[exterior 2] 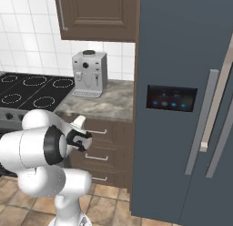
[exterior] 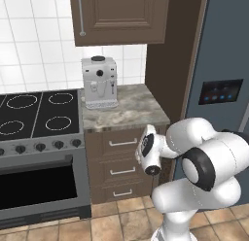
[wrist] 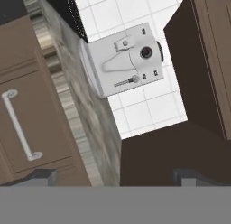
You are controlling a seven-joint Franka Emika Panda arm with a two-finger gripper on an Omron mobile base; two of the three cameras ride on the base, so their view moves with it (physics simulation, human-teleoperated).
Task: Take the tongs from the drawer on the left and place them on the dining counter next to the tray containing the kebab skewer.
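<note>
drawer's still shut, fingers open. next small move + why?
Probably bring the gripper down and in toward the top drawer's bar handle. The drawer front sits flush and closed, so the tongs can't be reached yet. The fingers stand wide apart with nothing between them, and the hand view looks past the handle toward the coffee machine, so it isn't lined up.

Lots of stuff cropped or blocked here

The drawer (exterior: 120,142) is closed so whatever's inside is hidden, and in the right base view the arm covers the left part of its front. The stove (exterior: 39,113) runs off the left edge, and the oven below it is cut there too. The fridge (exterior 2: 182,106) is cropped at the top, right and bottom. The upper cabinet (exterior: 119,16) is chopped by the top edge. In the hand view the fingertips (wrist: 43,175) barely poke up, and the little controls on the coffee machine (wrist: 128,60) are too small to read.
</note>
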